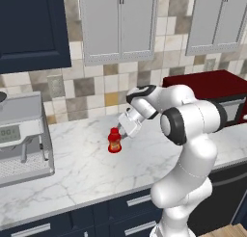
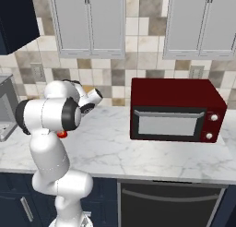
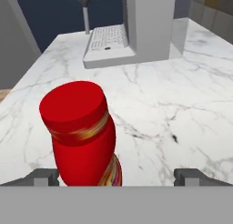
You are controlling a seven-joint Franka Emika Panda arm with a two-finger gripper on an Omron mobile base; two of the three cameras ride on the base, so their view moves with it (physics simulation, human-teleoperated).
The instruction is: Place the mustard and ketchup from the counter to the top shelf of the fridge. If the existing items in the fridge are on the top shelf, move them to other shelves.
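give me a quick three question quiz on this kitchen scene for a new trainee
1. True or false: the ketchup stands upright on the counter.
2. The gripper is: A) shut on the ketchup, B) open with the ketchup just beyond its fingertips, C) open over the microwave.
3. Fill in: in the left base view, the appliance left of the ketchup is the ______ machine.

Key: 1 true; 2 B; 3 coffee.

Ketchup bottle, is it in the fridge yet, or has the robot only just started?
Only just started. Nothing looks done: the ketchup stands upright on the counter. In hand: the open fingers are just short of it, not yet gripping. Left: lift it, shelve it, then the mustard.
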